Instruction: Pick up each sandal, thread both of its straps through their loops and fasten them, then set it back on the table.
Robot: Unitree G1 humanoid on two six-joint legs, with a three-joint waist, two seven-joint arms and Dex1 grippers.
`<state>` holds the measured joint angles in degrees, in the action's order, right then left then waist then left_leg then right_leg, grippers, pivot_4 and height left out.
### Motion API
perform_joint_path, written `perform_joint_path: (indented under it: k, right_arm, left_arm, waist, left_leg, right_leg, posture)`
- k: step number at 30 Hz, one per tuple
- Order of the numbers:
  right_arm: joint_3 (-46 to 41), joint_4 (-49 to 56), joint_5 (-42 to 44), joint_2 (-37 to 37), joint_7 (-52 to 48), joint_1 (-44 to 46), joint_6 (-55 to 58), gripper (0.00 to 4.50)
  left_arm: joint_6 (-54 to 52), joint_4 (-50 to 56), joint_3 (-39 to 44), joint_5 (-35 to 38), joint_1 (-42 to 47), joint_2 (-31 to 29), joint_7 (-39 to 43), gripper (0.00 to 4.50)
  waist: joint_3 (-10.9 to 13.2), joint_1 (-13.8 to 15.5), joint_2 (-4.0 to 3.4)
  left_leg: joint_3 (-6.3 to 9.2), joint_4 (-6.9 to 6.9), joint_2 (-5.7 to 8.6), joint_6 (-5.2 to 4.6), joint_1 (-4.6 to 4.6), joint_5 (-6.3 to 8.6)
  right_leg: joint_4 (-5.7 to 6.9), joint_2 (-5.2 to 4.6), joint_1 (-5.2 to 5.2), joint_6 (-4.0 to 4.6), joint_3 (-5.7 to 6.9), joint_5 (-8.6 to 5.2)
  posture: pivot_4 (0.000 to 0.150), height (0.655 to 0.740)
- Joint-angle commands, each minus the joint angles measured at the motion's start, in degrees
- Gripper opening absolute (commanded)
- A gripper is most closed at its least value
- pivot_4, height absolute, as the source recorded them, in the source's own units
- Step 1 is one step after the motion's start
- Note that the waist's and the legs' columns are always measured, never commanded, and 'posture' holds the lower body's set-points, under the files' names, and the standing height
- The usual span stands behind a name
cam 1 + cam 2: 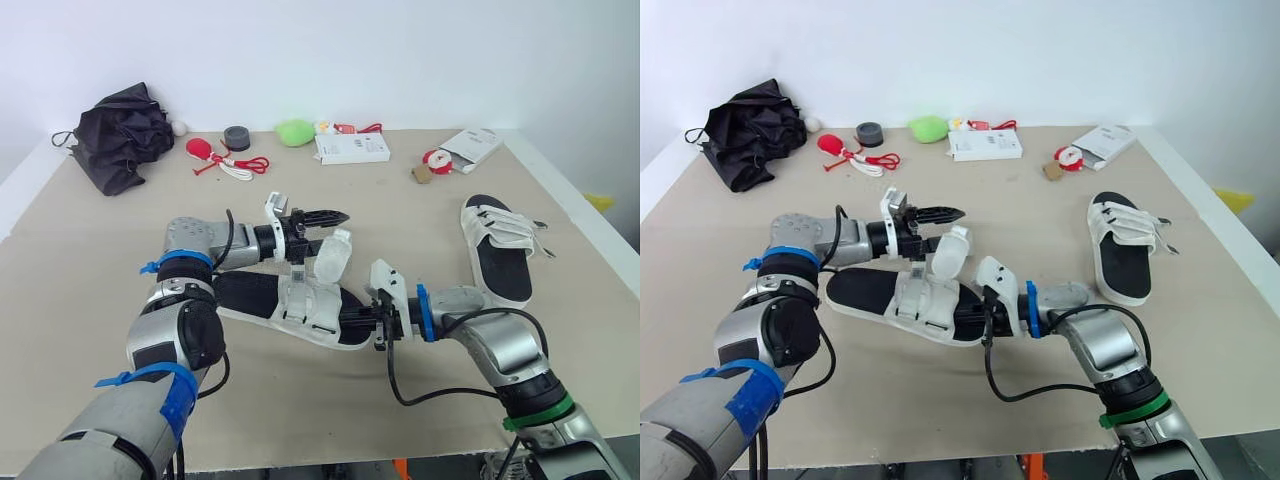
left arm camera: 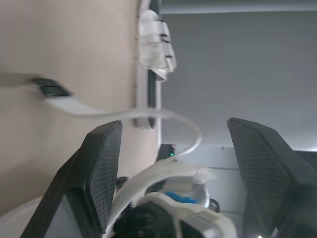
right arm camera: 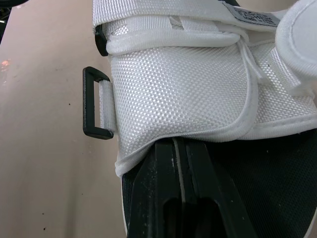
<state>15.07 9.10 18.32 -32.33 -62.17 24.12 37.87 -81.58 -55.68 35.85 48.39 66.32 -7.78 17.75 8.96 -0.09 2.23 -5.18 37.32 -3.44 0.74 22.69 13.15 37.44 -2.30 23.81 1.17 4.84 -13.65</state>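
Note:
A black-soled sandal [image 1: 250,297] with white straps lies mid-table. One white strap [image 1: 333,256] stands up loose from it. My left gripper [image 1: 340,216] hovers open just above that strap; in the left wrist view its fingers [image 2: 101,168] are spread wide with white strap between them. My right gripper [image 1: 350,319] is shut on the sandal's near-right edge; in the right wrist view its fingertips [image 3: 181,153] are tucked under the white upper [image 3: 183,89], beside a black loop [image 3: 96,104]. A second sandal [image 1: 497,245] lies flat at the right.
Along the back of the table lie a black bundle of fabric [image 1: 120,135], a red item with white cord [image 1: 215,155], a grey roll [image 1: 237,137], a green lump [image 1: 295,131], a white box [image 1: 352,148] and a white packet [image 1: 470,148].

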Motion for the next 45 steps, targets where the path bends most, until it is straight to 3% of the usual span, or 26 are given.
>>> perform_joint_path:
  k: [1,18,20,24,26,31,34,38,42,45]
  right_arm:
    - [2.54,-1.32,-0.59,-1.0,0.05,-1.89,2.37,0.0]
    - [2.04,-0.43,0.2,-0.94,1.41,-2.63,3.35,0.0]
    - [2.03,-0.59,0.24,-0.85,1.51,-2.61,3.32,0.0]
    - [2.18,-0.55,0.41,-0.56,1.7,-2.47,3.39,0.0]
    - [2.28,-0.61,0.5,-0.4,1.79,-2.37,3.38,0.0]
    - [2.43,-0.95,0.6,-0.15,1.94,-2.25,3.19,0.0]
    - [2.39,-1.05,0.7,0.05,2.04,-2.27,3.14,0.0]
    - [2.43,-0.87,0.77,0.17,2.32,-2.49,3.16,0.0]
    - [2.49,-0.71,0.93,0.12,2.58,-2.88,3.01,0.0]
    - [2.51,-0.78,0.98,0.11,2.42,-2.88,2.96,0.0]
  left_arm:
    - [-0.8,0.31,0.11,0.66,1.37,0.51,0.54,3.48]
    - [9.46,-4.07,-2.37,-2.66,4.23,3.57,3.03,3.48]
    - [9.76,-4.2,-2.5,-2.69,4.25,3.55,3.21,2.69]
    - [10.45,-3.92,-2.67,-3.02,4.24,3.43,3.71,0.56]
    - [10.72,-3.86,-2.72,-3.15,4.25,3.4,3.81,0.08]
    - [11.14,0.94,-8.42,-5.97,2.51,3.85,7.19,0.08]
    - [13.24,10.59,-15.81,-8.05,-1.62,4.63,12.07,0.08]
    - [16.62,20.95,-18.74,-7.68,-6.62,5.47,14.58,0.08]
    - [29.74,40.69,-28.39,-11.41,-17.27,4.14,22.91,0.08]
    - [42.09,49.51,-33.2,-15.21,-24.0,1.97,29.24,0.08]
  waist:
    - [0.0,-0.02,0.0]
    - [0.01,0.2,0.01]
    - [0.01,0.2,0.01]
    - [0.01,0.2,0.01]
    - [0.01,0.2,0.01]
    - [0.01,0.18,0.02]
    - [0.0,0.06,0.0]
    - [0.01,-0.03,0.0]
    - [-0.02,-0.1,-0.06]
    - [-0.02,0.06,-0.06]
  left_leg:
    - [0.0,0.0,0.0,0.02,0.0,0.01]
    - [0.01,-0.01,0.07,0.04,0.0,0.04]
    - [0.01,-0.01,0.07,0.04,0.0,0.04]
    - [0.01,-0.01,0.08,0.04,0.0,0.04]
    - [0.01,-0.01,0.08,0.04,0.0,0.04]
    - [0.01,-0.01,0.09,0.03,0.0,0.04]
    - [-0.02,-0.03,0.08,0.08,-0.03,0.05]
    - [-0.02,-0.03,-0.05,0.11,-0.03,0.04]
    - [-0.03,-0.05,-0.13,0.17,-0.06,0.02]
    - [-0.07,-0.06,-0.17,0.21,-0.11,0.05]
  right_leg:
    - [0.0,0.0,0.0,-0.01,-0.01,-0.01]
    - [0.0,-0.03,0.0,-0.06,-0.01,-0.04]
    - [0.0,-0.03,-0.01,-0.06,-0.01,-0.04]
    - [0.0,-0.02,0.0,-0.06,-0.01,-0.04]
    - [0.0,-0.02,0.0,-0.06,0.0,-0.04]
    - [0.0,0.0,0.0,-0.06,0.0,-0.04]
    - [0.0,0.02,-0.01,-0.04,-0.05,-0.04]
    - [0.0,-0.01,0.0,-0.03,-0.07,-0.05]
    - [0.0,0.0,0.0,0.01,-0.09,-0.05]
    - [0.0,0.0,-0.04,0.11,-0.14,-0.07]
  posture:
    - [0.15,0.74]
    - [0.15,0.74]
    - [0.15,0.74]
    - [0.15,0.74]
    - [0.15,0.74]
    - [0.15,0.74]
    - [0.15,0.74]
    - [0.15,0.74]
    - [0.15,0.74]
    - [0.15,0.74]
